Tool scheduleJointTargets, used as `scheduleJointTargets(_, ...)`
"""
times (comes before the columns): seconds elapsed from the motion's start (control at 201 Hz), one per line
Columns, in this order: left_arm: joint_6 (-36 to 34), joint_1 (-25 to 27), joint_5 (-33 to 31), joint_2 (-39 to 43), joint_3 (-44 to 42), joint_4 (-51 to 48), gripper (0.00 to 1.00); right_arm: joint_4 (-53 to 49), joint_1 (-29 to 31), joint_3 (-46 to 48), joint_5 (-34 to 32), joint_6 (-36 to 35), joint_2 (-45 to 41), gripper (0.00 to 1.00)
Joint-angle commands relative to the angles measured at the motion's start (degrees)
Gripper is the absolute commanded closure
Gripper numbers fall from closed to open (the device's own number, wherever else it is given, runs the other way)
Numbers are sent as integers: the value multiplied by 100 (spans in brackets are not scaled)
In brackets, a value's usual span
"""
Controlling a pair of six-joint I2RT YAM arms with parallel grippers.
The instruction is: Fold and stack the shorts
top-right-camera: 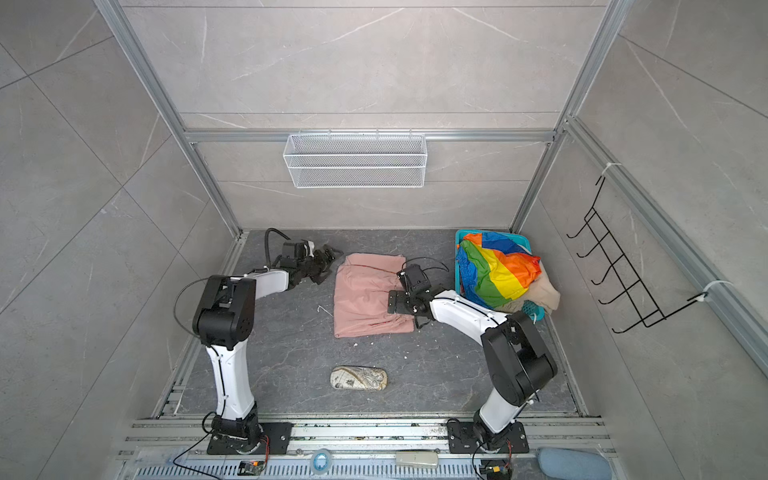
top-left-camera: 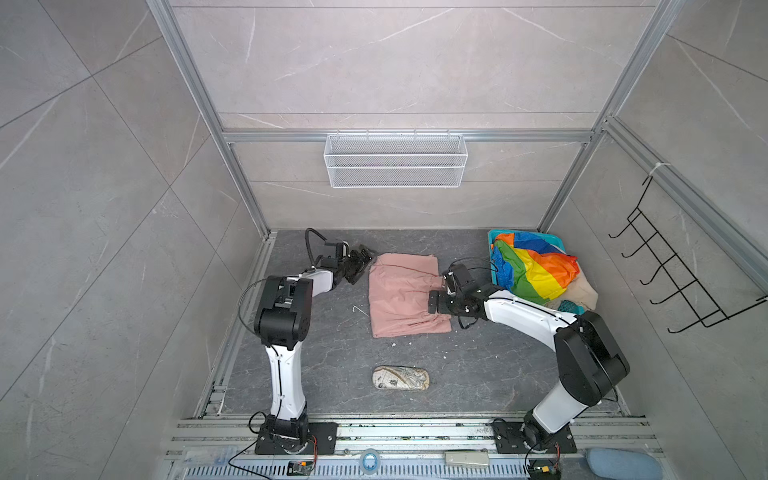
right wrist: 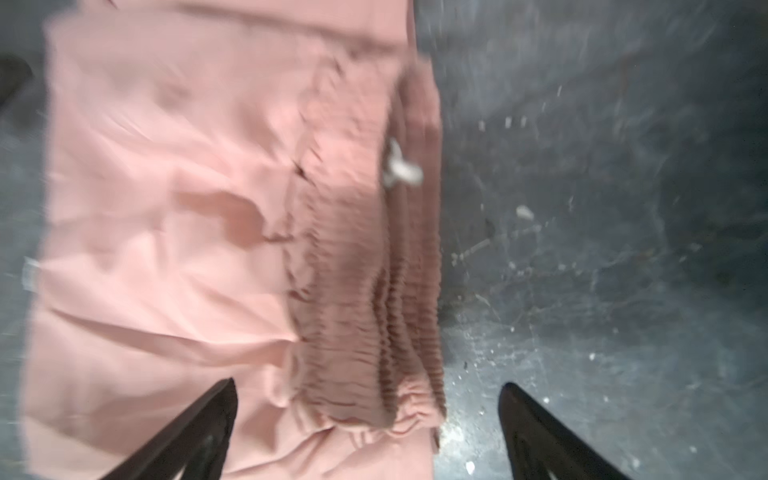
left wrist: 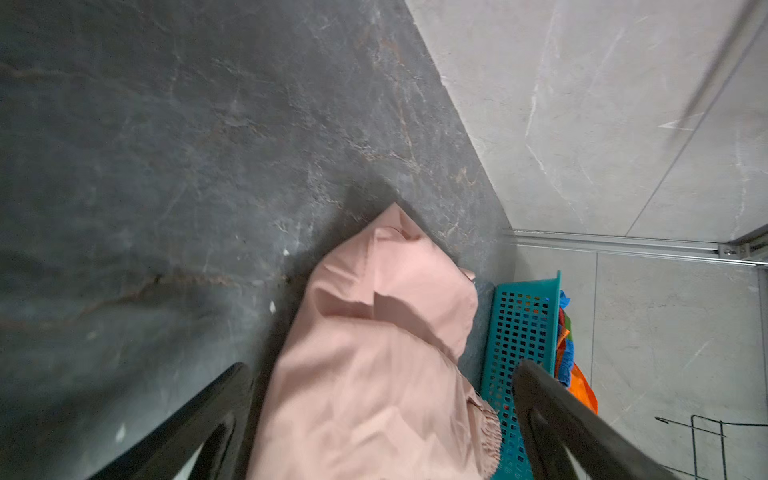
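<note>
The dusty pink shorts (top-left-camera: 401, 297) (top-right-camera: 365, 299) lie folded flat in the middle of the dark floor, gathered waistband (right wrist: 353, 257) along their right edge. The rainbow-striped shorts (top-left-camera: 534, 272) (top-right-camera: 498, 270) and beige shorts (top-left-camera: 584, 293) (top-right-camera: 546, 291) are heaped in the teal basket at the back right. My left gripper (top-left-camera: 361, 259) (top-right-camera: 326, 257) (left wrist: 382, 368) hovers open just off the pink shorts' (left wrist: 374, 332) far left corner. Over the waistband edge, my right gripper (top-left-camera: 436, 293) (top-right-camera: 395, 291) (right wrist: 369, 384) stands open, holding nothing.
The teal perforated basket (top-left-camera: 494, 239) (top-right-camera: 459, 239) (left wrist: 523, 324) sits in the back right corner. A patterned oblong pouch (top-left-camera: 401, 378) (top-right-camera: 359, 378) lies near the front. A white wire basket (top-left-camera: 395, 160) hangs on the back wall, a black hook rack (top-left-camera: 673, 274) on the right wall.
</note>
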State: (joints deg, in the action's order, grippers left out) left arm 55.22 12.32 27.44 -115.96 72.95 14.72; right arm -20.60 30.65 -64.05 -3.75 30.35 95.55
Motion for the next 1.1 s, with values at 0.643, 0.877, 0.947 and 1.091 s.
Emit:
scheduleJointTargets(0.643,920,1143,-248,725,-2071,1728,0,-442,-670,-1522,406,-479,1618,1)
scheduleJointTargets(0.877,-1861,1158,-1502,2011,-1095,-1370,0,-153,-671,-732,751,-547,407,1)
scheduleJointTargets(0.947,-2461,1111,-2055,2203,-902,-2071,0,27,-668,-395,709,-479,188,1)
scheduleJointTargets(1.091,-2676,640,-1458,2173,-853,-2482,0,618,-669,283,923,-234,-155,1)
